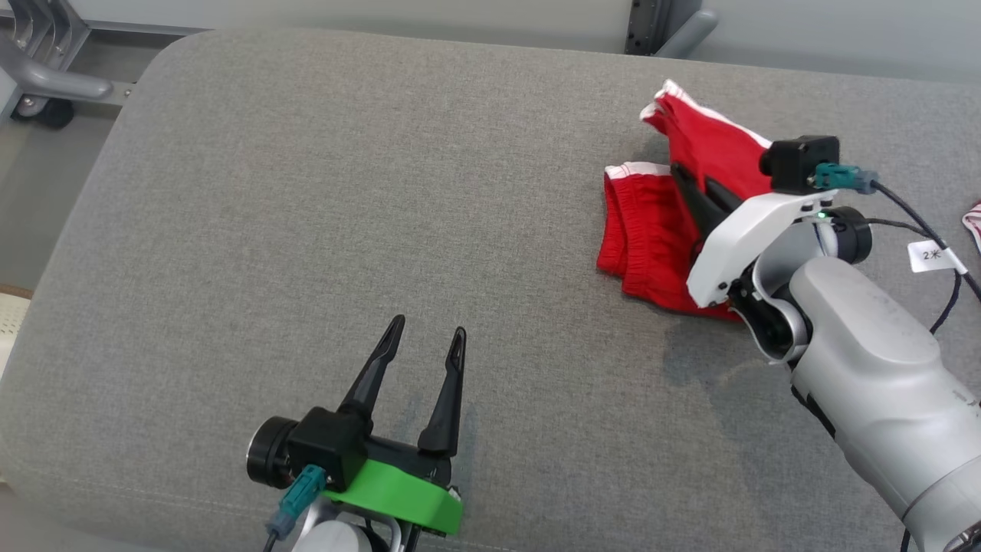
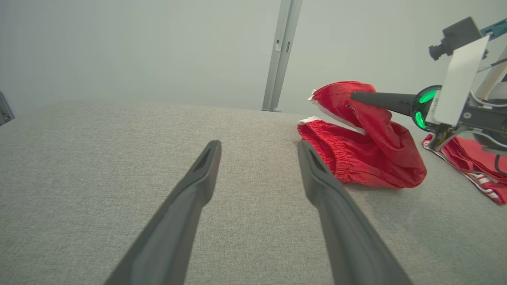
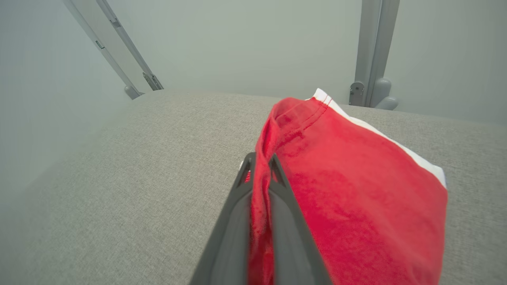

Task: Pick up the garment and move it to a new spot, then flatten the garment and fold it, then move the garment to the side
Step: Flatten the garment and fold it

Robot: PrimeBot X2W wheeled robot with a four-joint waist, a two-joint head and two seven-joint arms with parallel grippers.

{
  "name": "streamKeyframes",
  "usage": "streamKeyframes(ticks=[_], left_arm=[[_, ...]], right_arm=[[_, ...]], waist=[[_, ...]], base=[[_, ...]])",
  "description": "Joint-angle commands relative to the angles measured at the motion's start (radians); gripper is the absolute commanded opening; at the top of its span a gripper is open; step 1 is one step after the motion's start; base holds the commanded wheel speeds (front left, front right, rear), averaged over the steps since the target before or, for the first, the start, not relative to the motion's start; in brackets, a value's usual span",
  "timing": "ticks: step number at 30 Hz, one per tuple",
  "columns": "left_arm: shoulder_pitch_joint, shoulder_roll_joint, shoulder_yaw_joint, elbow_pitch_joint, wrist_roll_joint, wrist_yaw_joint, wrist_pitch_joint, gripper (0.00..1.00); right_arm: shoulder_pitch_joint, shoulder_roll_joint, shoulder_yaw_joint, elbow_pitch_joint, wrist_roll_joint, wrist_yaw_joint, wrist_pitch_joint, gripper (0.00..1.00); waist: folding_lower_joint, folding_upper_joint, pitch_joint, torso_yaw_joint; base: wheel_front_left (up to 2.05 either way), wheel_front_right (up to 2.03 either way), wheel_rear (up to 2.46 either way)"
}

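A crumpled pair of red shorts with white trim (image 1: 651,230) lies at the far right of a grey fabric-padded counter (image 1: 345,192), its long axis running roughly away from the robot. The right gripper (image 3: 261,160) is on it, jaws pressed together on a raised fold of the red cloth. The left gripper (image 1: 428,330) hangs well apart to the shorts' left with jaws spread and empty. Count: two grippers, one pair of shorts, and one red-and-white striped cloth (image 2: 475,166) beyond, possibly another garment, though it is cut off.
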Motion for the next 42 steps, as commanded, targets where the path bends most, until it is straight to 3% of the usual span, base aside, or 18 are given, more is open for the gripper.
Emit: streamKeyframes(ticks=[1,14,15,16,17,25,32,37,42], left_arm=[[0.011,0.001,0.0,0.001,-0.002,0.002,0.0,1.0],[0.017,0.001,0.002,-0.004,-0.011,0.005,0.0,1.0],[0.016,0.001,0.001,-0.004,-0.012,0.006,0.0,1.0],[0.015,0.001,0.001,-0.004,-0.012,0.005,0.0,1.0],[0.015,0.001,0.001,-0.004,-0.012,0.005,0.0,1.0],[0.036,0.001,0.018,0.011,-0.005,0.01,0.0,1.0],[0.066,0.001,0.061,0.025,0.003,0.025,0.0,1.0],[0.093,0.001,0.116,0.029,0.01,0.035,0.0,1.0],[0.115,0.001,0.167,0.024,0.02,0.044,0.0,1.0]], right_arm=[[0.021,0.0,0.014,-0.017,-0.009,-0.001,0.007,0.0],[0.136,0.01,0.074,-0.099,-0.009,-0.001,0.066,0.0],[0.145,0.015,0.074,-0.099,-0.008,-0.001,0.068,0.06],[0.154,0.022,0.073,-0.1,-0.003,-0.001,0.068,0.8],[0.164,0.031,0.07,-0.104,0.004,-0.001,0.065,1.0],[0.272,0.069,0.097,-0.206,0.073,-0.001,0.02,1.0],[0.347,0.053,0.086,-0.244,0.015,-0.001,-0.119,1.0],[0.385,0.042,0.006,-0.239,-0.072,-0.001,-0.17,1.0],[0.459,0.042,-0.161,-0.291,-0.212,-0.001,-0.177,1.0]], waist=[[0.0,0.0,0.0,0.002],[0.0,0.0,-0.001,-0.001],[0.0,0.0,-0.002,-0.002],[0.0,0.0,-0.003,-0.003],[0.0,0.0,-0.004,-0.004],[0.0,0.0,-0.036,-0.034],[0.0,0.0,-0.084,-0.106],[0.0,0.0,-0.112,-0.171],[0.0,0.0,-0.133,-0.216]], base=[[0.0,0.0,0.0],[0.0,0.0,0.0],[0.0,0.0,0.0],[0.0,0.0,0.0],[0.0,0.0,0.0],[0.0,0.0,0.0],[0.0,0.0,0.0],[0.0,0.0,0.0],[0.0,0.0,0.0]])
